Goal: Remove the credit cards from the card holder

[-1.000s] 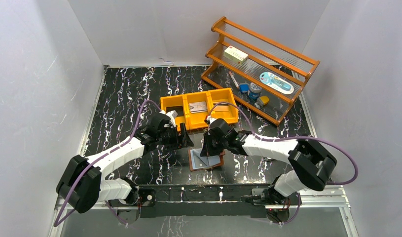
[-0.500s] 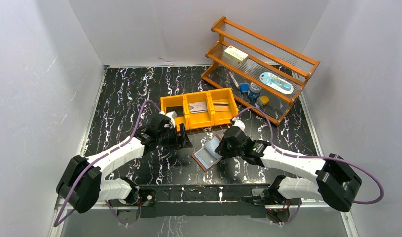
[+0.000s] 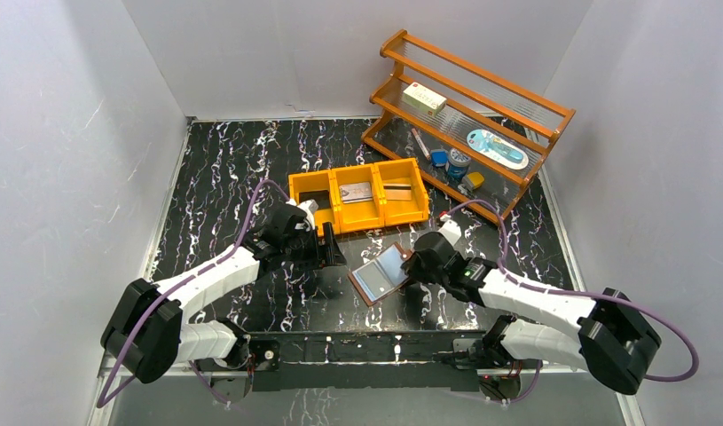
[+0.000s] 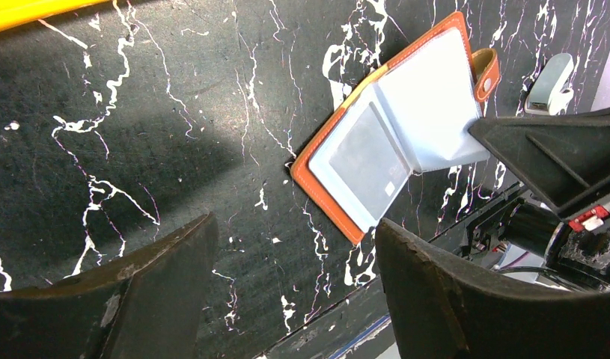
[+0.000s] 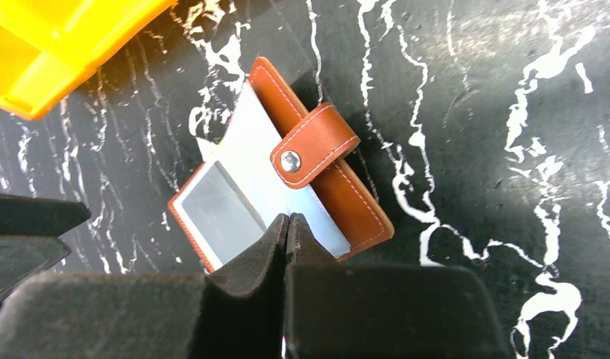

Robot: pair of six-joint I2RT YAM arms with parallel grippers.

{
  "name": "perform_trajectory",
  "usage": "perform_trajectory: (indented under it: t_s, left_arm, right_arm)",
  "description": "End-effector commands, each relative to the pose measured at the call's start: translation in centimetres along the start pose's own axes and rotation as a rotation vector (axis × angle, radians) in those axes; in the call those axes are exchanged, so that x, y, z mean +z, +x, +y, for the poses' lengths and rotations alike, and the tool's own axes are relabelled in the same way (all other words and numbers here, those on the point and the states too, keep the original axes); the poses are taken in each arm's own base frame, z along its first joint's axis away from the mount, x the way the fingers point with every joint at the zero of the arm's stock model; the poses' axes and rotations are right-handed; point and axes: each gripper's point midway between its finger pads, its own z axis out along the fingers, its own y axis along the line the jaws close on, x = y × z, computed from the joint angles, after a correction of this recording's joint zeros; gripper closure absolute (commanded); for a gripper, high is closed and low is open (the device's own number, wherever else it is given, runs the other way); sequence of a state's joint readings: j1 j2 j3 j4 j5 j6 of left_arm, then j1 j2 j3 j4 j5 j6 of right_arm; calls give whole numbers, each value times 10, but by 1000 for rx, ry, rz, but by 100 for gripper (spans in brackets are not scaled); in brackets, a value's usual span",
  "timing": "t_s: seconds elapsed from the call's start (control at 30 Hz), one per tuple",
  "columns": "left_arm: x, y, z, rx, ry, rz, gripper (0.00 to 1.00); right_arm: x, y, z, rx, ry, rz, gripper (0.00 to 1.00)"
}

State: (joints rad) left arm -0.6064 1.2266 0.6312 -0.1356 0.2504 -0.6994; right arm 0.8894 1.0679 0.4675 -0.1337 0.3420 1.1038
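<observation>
Right gripper (image 5: 287, 224) tight on clear sleeve (image 5: 245, 149) of open card holder (image 5: 354, 202).

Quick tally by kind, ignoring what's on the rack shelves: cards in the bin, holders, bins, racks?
credit cards in orange bin: 3, one per compartment
card holder: 1
orange bin: 1
wooden rack: 1
Total: 6

Black bench (image 3: 224, 177) veined in white like marble, shut in by plain pale grey walls (image 3: 74, 133) at the left, back and right. At the back right, an orange-brown wooden rack (image 3: 482, 74) with three mesh shelves, standing on the bench at an angle to the back wall. Along the near edge, a metal rail (image 3: 588, 362); soft, even light with faint shadows.
</observation>
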Motion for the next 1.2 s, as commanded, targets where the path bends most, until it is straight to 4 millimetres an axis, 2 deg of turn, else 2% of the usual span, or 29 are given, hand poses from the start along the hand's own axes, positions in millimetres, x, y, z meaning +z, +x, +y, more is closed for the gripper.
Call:
perform_trajectory:
  t_s: [0.0, 0.13, 0.27, 0.37, 0.5, 0.63, 0.77, 0.83, 1.0, 1.17]
  left_arm:
    - [-5, -3, -6, 17, 12, -11, 24]
    - [-5, -3, -5, 18, 11, -11, 24]
    - [-5, -2, -4, 19, 9, -7, 23]
    - [-6, -2, -5, 24, 11, -7, 22]
    - [-8, -4, -7, 30, 12, -9, 22]
    - [-10, -5, -6, 36, 5, -15, 21]
    - [-13, -8, -5, 39, -9, -30, 20]
    - [-15, -11, -3, 34, -21, -53, 20]
    - [-25, -21, 4, 17, -66, -134, 19]
    - [-36, -25, 11, 10, -102, -184, 18]
  right_arm:
    - [6, -18, -4, -34, 57, -32, 92]
    - [11, -17, -25, -63, 170, -5, 84]
    - [6, -23, -19, -103, 175, 1, 78]
    - [-2, -30, -14, -114, 168, -11, 67]
    - [-16, -37, -9, -112, 150, -22, 65]
    - [-28, -40, 9, -110, 57, -17, 61]
    - [-34, -33, 50, -189, -160, 37, 53]
    - [-29, -23, 63, -235, -221, 89, 49]
    - [-7, 3, 73, -346, -197, 215, 40]
    - [12, 15, 71, -427, -137, 264, 30]
